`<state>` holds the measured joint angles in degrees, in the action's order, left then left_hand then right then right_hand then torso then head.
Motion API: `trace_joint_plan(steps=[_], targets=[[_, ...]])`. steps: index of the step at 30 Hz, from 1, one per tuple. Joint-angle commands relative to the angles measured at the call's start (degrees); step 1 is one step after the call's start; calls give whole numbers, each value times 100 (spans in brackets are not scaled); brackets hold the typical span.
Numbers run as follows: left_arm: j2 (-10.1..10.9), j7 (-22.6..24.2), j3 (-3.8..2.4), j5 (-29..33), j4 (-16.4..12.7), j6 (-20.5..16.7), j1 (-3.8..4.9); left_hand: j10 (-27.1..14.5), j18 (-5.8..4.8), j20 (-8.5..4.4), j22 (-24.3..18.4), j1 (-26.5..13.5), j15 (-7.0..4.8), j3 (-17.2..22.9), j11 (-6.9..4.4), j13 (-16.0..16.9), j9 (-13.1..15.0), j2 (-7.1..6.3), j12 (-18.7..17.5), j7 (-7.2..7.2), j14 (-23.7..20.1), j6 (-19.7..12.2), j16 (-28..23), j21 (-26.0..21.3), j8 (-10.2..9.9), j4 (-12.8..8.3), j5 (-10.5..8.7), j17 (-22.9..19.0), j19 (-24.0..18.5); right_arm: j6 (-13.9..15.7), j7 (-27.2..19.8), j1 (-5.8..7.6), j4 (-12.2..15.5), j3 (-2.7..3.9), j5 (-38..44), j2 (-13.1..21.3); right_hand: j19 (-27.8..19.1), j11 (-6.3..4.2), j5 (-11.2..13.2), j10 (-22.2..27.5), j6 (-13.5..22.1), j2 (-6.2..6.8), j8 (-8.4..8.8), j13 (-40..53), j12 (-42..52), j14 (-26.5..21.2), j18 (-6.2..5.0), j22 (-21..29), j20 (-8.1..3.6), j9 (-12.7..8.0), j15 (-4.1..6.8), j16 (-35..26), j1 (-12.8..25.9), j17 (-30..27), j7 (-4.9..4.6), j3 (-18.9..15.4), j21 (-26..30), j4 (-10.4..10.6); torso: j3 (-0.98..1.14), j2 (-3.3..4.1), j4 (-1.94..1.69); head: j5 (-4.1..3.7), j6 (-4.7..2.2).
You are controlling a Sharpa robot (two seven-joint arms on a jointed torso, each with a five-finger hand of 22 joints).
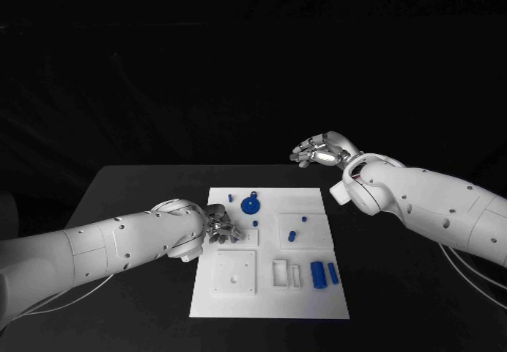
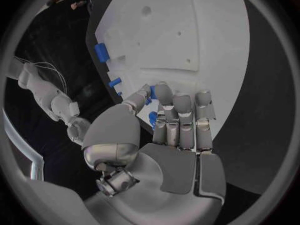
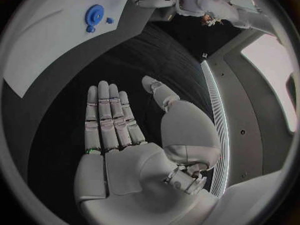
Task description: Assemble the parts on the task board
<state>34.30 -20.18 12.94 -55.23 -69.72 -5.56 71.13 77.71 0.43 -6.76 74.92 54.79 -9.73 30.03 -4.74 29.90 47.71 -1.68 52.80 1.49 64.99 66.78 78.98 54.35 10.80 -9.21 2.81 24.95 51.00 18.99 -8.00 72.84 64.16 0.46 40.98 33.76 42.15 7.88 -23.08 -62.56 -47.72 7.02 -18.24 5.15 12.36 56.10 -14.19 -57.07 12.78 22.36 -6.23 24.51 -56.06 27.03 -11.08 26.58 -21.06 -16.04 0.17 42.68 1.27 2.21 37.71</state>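
Note:
The white task board (image 1: 269, 293) lies mid-table. On its far part sit a round blue gear (image 1: 251, 204) and small blue pegs (image 1: 231, 197); two more pegs (image 1: 291, 236) stand in a raised square block. Two blue cylinders (image 1: 325, 273) lie near the right edge. My left hand (image 1: 220, 226) hovers over the board's left edge, fingers curled nearly shut and holding nothing; small blue pieces (image 2: 152, 117) show just past its thumb (image 2: 134, 102). My right hand (image 1: 320, 152) is raised beyond the board's far right corner, palm flat (image 3: 115, 135) and empty. The gear (image 3: 94, 14) shows from there too.
A white square plate with holes (image 1: 234, 271) and a slotted white block (image 1: 283, 273) sit on the board's near half. Bare black table (image 1: 138, 191) surrounds the board on all sides.

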Motion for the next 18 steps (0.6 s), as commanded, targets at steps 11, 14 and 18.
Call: trace_joint_plan(steps=[11,14,18], targets=[[136,-164,-236,159,-214,334,44,34,2,-825,102,78,-73,252,-6,1,30,126,32,6,18,50,36,50,54,-118,-2,-16,32,-93,-25,-13,-26,3,11,-9,-37,11,-58,-44,50,-5,44,-18,-44,-10,-81,6,12,-16,-48,-43,65,8,-16,-35,41,9,7,-2,-10,-17,-14],[162,-166,-240,159,-254,403,97,5,-2,-820,105,49,-65,281,2,0,43,208,26,15,-3,16,28,51,58,-88,-2,-23,15,-96,-24,-15,-28,3,11,-14,-38,11,-59,-44,50,-5,44,-19,-44,-10,-81,6,12,-16,-48,-43,65,8,-16,-35,41,9,7,-1,-8,-11,-14],[180,-184,-240,159,-284,559,174,-4,-3,-820,113,50,-62,308,4,12,74,194,44,16,-11,-8,43,60,93,-120,-3,-23,-8,-101,-22,-18,-39,3,11,-29,-39,12,-63,-43,52,-5,45,-20,-46,-10,-81,6,12,-17,-49,-44,63,8,-16,-35,42,8,6,0,-2,7,-11]])
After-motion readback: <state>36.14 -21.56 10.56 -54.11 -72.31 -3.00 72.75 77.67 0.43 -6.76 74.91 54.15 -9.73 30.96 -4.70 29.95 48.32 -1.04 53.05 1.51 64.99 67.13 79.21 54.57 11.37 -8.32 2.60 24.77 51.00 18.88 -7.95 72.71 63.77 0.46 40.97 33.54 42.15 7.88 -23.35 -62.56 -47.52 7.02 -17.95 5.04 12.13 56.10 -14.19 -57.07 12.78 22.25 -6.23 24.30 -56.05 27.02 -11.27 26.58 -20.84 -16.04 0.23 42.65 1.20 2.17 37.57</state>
